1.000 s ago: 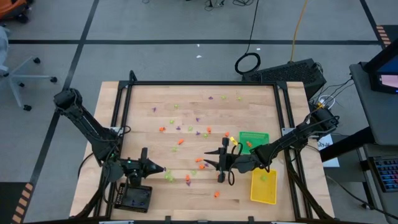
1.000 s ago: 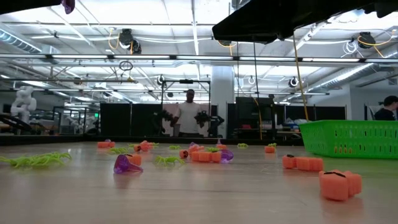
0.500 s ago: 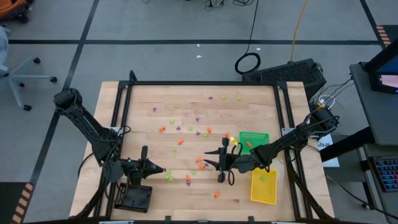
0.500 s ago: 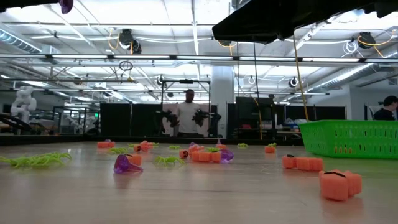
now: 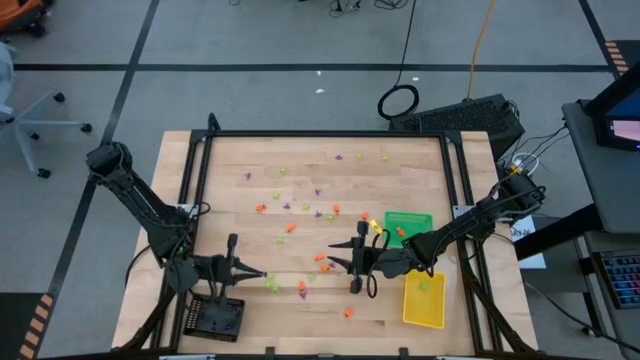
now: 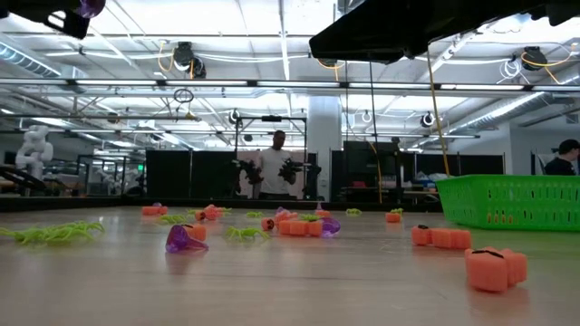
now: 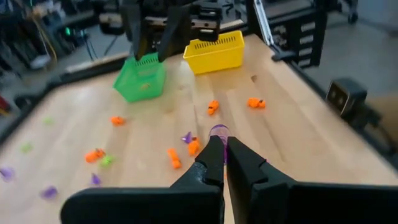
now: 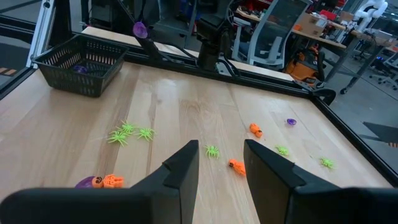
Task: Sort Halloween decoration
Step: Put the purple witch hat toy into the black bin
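Left claw point(image 7: 222, 157) clenched on a purple trinket point(image 7: 218, 131) near the black tray point(image 8: 79, 63), right claw point(image 8: 221, 163) released and empty, most Halloween decorations point(image 5: 300, 225) still strewn unsorted across the worktop point(image 5: 400, 150).

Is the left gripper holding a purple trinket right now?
Yes, the left gripper is shut on a purple trinket pinched at its fingertips above the table.

Bright, even overhead light — soft shadows, left wrist view slightly blurred.
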`<state>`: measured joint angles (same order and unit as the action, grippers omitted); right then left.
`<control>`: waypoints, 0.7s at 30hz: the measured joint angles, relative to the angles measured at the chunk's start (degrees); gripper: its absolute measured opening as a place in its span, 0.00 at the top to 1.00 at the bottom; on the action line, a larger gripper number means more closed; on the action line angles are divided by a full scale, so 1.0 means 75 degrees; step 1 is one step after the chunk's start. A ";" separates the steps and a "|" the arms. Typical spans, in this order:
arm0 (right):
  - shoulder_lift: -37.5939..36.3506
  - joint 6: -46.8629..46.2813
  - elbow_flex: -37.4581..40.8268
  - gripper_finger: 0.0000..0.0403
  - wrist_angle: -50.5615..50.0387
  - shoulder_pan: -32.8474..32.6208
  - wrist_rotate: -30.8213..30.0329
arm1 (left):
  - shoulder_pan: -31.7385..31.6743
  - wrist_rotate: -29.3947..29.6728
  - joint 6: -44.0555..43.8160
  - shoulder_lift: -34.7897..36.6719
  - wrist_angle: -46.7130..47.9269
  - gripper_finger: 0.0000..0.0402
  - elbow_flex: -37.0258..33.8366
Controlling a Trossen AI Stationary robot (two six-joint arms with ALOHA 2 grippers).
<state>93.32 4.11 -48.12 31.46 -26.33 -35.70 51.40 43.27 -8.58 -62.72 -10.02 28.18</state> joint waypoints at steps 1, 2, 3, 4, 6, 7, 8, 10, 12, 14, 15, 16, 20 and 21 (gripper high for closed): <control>-0.0001 -0.0001 0.0000 0.71 0.0000 0.0000 0.0000 | 0.0000 -0.0001 -0.0290 0.0000 -0.0001 1.00 0.0000; -0.0002 -0.0001 0.0000 0.71 0.0000 0.0000 0.0000 | 0.0000 -0.0001 -0.0542 0.0000 0.0000 1.00 0.0000; 0.0000 0.0000 0.0000 0.71 0.0000 0.0000 0.0000 | 0.0000 -0.0001 -0.0790 0.0000 0.0000 1.00 0.0000; 0.0000 -0.0002 0.0000 0.71 0.0000 0.0000 0.0000 | 0.0000 -0.0001 -0.1026 0.0000 -0.0002 1.00 0.0000; 0.0000 -0.0002 0.0000 0.71 0.0000 0.0000 0.0000 | 0.0000 -0.0001 -0.1444 0.0000 0.0000 1.00 0.0000; 0.0000 -0.0002 0.0000 0.71 0.0000 0.0000 0.0000 | 0.0000 -0.0004 -0.1614 0.0000 0.0000 1.00 0.0000; -0.0001 -0.0002 0.0000 0.71 0.0000 0.0000 0.0000 | 0.0000 -0.0004 -0.1765 0.0000 -0.0003 1.00 0.0000; -0.0001 -0.0001 0.0000 0.71 0.0000 0.0000 0.0000 | 0.0000 -0.0004 -0.1947 0.0002 -0.0003 1.00 0.0000; 0.0000 0.0000 0.0000 0.71 0.0000 0.0000 0.0000 | 0.0000 -0.0004 -0.2266 0.0000 -0.0003 1.00 0.0000; 0.0000 0.0001 0.0000 0.71 0.0000 0.0000 0.0000 | 0.0000 -0.0004 -0.2612 0.0000 -0.0003 1.00 0.0000; -0.0003 -0.0002 0.0000 0.71 0.0000 0.0000 0.0000 | 0.0000 -0.0004 -0.2772 0.0000 -0.0003 1.00 0.0000; -0.0003 0.0000 0.0000 0.71 0.0000 0.0000 0.0000 | 0.0000 -0.0004 -0.2923 0.0003 -0.0003 1.00 0.0000; 0.0000 0.0000 0.0000 0.71 0.0000 0.0000 0.0000 | 0.0000 -0.0004 -0.3774 0.0000 -0.0004 1.00 0.0000; -0.0003 0.0000 0.0000 0.71 0.0000 0.0000 0.0000 | 0.0000 -0.0004 -0.3977 0.0000 -0.0005 1.00 0.0000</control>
<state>93.30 4.11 -48.12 31.46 -26.33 -35.70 51.40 43.24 -38.41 -62.72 -10.06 28.18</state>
